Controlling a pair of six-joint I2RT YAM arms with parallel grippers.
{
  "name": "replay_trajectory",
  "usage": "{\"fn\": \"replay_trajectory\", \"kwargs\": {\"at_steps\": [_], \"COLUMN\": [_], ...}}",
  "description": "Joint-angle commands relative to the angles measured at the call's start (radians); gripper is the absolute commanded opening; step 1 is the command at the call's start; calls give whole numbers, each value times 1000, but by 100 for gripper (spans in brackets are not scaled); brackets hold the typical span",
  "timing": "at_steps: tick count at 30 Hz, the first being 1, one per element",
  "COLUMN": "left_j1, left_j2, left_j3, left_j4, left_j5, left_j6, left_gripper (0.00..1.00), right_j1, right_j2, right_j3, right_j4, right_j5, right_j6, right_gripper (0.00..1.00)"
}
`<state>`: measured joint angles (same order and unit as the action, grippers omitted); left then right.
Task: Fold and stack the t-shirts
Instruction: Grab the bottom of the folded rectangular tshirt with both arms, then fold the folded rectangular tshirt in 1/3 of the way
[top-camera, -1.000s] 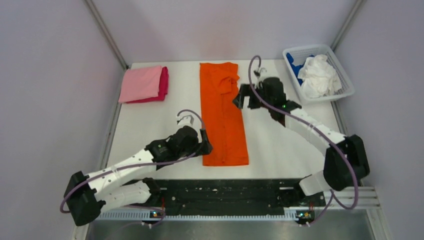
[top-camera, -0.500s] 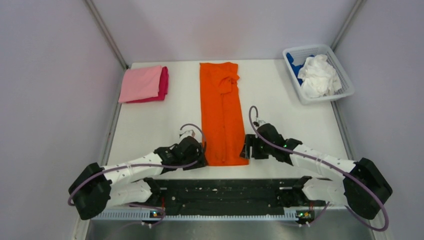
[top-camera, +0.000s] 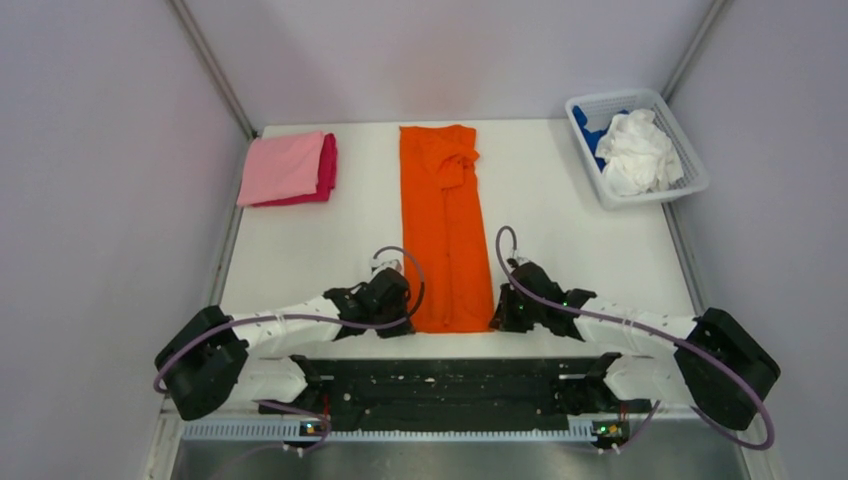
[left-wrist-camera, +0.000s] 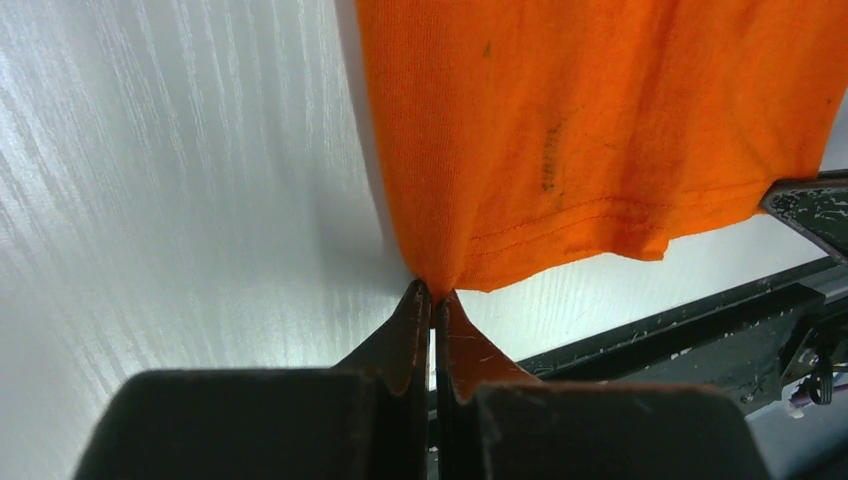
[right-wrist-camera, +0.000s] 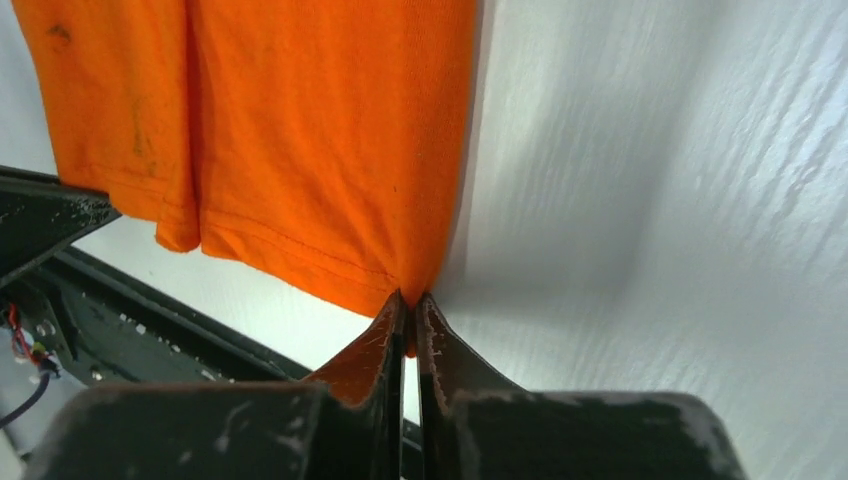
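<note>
An orange t-shirt (top-camera: 441, 225) lies as a long folded strip down the middle of the white table (top-camera: 560, 200). My left gripper (top-camera: 407, 312) is shut on the near left corner of the orange t-shirt (left-wrist-camera: 560, 130); in the left wrist view the left gripper (left-wrist-camera: 433, 292) pinches the hem. At the near right corner my right gripper (top-camera: 496, 316) is shut on the orange t-shirt (right-wrist-camera: 300, 140), the right gripper (right-wrist-camera: 409, 297) closed over the cloth edge. A folded pink t-shirt (top-camera: 282, 166) lies on a magenta t-shirt (top-camera: 327, 168) at the back left.
A white mesh basket (top-camera: 676, 186) at the back right corner holds a crumpled white t-shirt (top-camera: 637, 150) and a blue t-shirt (top-camera: 590, 132). The black mounting rail (top-camera: 450, 385) runs along the near table edge, just on the near side of both grippers.
Both arms came down to the near hem of the orange t-shirt, the right one from the far end. Both grippers went from open to shut on the near corners.
</note>
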<state>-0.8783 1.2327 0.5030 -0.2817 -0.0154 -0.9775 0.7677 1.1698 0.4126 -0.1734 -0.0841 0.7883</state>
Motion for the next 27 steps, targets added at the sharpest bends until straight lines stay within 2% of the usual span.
{"fn": "replay_trajectory", "kwargs": {"at_steps": [1,8,11,14,19,22,27], "left_j1": [-1,-19,-26,-25,-15,3,124], "left_j2": [-58,-302,-413,-460,-383,-298,-105], "left_j3": [-12,-108,-150,-149,-63,42,194], "left_j4": [-34,-113,-74,-10,63,11,55], "left_j5": [26,148,198,185,76,-39,6], "left_j6": [4,-16,-12,-8,26,78,198], "left_gripper": [0,0,0,0,0,0,0], "right_j1": [68,242,297,297,261,160,-11], "right_j2": [-34,-236,-294,-316,-272,-214,-65], "right_j3": [-44,-101,-94,-62,52,95,194], "right_j4": [-15,-135,-132,-118,-110,-31,66], "right_j5": [24,28,24,60,205,171,126], "right_j6": [68,219,259,252,175,96,-24], "right_gripper": [0,0,0,0,0,0,0]}}
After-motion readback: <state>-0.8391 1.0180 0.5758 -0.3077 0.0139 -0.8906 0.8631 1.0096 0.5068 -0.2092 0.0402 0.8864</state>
